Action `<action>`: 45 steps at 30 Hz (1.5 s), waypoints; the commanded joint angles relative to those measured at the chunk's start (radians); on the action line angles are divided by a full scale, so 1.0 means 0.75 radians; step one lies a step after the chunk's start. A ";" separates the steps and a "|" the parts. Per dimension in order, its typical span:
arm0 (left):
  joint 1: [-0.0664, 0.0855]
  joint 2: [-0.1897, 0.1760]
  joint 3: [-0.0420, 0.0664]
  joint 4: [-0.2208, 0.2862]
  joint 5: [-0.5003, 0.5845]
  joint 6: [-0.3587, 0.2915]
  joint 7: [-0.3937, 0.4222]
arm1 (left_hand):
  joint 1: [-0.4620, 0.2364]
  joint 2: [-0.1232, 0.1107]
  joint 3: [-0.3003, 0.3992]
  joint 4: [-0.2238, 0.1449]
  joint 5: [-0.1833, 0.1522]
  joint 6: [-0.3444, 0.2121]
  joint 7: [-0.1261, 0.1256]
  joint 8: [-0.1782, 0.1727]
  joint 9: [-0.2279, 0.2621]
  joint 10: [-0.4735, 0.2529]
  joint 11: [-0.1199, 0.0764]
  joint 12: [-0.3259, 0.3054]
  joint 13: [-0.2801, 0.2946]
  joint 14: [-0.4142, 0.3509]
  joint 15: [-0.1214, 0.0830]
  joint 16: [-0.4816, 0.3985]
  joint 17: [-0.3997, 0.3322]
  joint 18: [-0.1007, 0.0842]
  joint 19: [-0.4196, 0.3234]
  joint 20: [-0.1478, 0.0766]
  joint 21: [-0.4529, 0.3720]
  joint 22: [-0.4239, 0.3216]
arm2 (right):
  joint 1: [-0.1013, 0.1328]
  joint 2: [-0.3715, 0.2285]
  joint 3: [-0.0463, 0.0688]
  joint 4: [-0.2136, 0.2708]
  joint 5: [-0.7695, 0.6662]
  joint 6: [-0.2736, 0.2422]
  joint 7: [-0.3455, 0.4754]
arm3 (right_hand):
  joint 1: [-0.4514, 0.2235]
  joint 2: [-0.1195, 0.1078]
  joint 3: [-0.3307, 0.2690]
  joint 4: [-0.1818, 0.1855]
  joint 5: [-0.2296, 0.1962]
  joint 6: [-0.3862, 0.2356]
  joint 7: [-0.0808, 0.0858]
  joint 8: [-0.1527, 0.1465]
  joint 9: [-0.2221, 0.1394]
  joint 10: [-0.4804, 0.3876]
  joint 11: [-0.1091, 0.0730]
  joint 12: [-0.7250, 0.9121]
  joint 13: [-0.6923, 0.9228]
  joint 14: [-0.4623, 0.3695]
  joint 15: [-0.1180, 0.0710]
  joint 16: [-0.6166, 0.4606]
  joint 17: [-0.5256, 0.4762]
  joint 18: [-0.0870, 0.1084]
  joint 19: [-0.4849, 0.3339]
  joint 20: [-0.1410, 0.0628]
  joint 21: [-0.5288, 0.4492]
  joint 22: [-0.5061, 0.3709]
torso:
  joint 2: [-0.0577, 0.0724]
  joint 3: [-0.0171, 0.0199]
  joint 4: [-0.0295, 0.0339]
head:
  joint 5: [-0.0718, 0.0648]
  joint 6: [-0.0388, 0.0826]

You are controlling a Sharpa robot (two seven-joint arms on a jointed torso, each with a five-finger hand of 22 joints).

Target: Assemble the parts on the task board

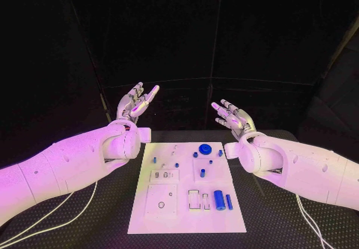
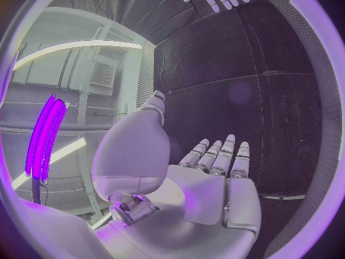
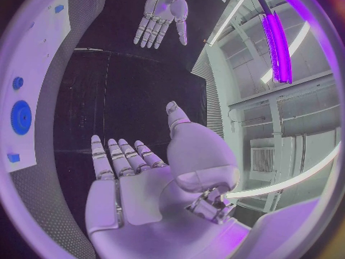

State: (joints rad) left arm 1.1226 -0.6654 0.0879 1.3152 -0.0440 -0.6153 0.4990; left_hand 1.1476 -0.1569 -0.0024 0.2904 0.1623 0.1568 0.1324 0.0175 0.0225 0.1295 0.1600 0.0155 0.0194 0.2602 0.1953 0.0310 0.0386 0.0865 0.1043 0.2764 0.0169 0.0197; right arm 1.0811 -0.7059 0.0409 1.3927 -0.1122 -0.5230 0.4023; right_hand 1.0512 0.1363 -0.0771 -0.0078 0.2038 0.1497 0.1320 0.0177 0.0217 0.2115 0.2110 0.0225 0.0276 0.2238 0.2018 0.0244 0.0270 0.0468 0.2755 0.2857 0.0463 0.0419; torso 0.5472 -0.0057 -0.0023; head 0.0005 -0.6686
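Note:
The white task board point(image 1: 142, 220) lies flat in the middle of the black table. On it sit small blue parts: a round blue gear point(image 1: 204, 148) near the far edge, a thick blue cylinder point(image 1: 218, 199) and a thin blue pin point(image 1: 229, 202) at the near right. My left hand point(image 1: 137, 101) is raised above the board's far left corner, fingers spread, holding nothing. My right hand point(image 1: 230, 117) is raised beyond the far right corner, also spread and empty. The left wrist view shows the left hand's point(image 2: 215, 178) straight fingers; the right wrist view shows my right hand point(image 3: 137, 172), the gear point(image 3: 20, 117) and the board point(image 3: 43, 52).
The board has rectangular recesses point(image 1: 199, 199) and a square plate with a small ring point(image 1: 162, 204). White cables point(image 1: 45, 218) run over the table at the near left and a cable point(image 1: 311, 223) at the near right. Dark curtain walls stand behind the table.

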 commanded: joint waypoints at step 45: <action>-0.029 -0.260 -0.001 0.356 -0.102 0.284 0.007 | 0.336 0.191 0.004 -0.106 -0.015 1.045 0.098 0.154 0.058 1.204 -0.009 0.151 0.062 1.215 -0.133 0.252 0.236 0.128 1.237 -0.101 0.465 0.180 | 0.073 0.026 0.023 -0.043 -2.063 0.403 -0.660 | 0.294 -0.155 0.230 -0.371 0.104 1.173 0.026 0.063 0.059 1.282 -0.168 0.062 0.054 1.700 -0.278 0.809 0.529 0.180 1.102 -0.256 1.049 0.524 | 0.195 -0.0310 0.0394 | -0.031 0.000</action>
State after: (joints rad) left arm 1.0993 -0.8599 0.0856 1.5750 -0.1096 -0.4282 0.5015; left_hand 1.3900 -0.0149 0.0004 0.2148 0.1548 0.9365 0.2054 0.1364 0.0673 1.0275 0.1535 0.1346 0.0670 1.1690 0.0930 0.2235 0.2144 0.1782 1.0246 0.2000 0.3631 0.1551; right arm 1.1330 -0.6892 0.0569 1.3584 -1.5331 -0.2680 -0.0362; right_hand 1.2797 0.0221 0.0900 -0.2857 0.2863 1.0337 0.1524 0.0684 0.0671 1.1783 0.0843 0.0694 0.0675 1.4634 -0.0053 0.6155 0.4123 0.1713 1.1031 0.0895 0.8218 0.4279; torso 0.6776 -0.0255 0.0231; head -0.0218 -0.6684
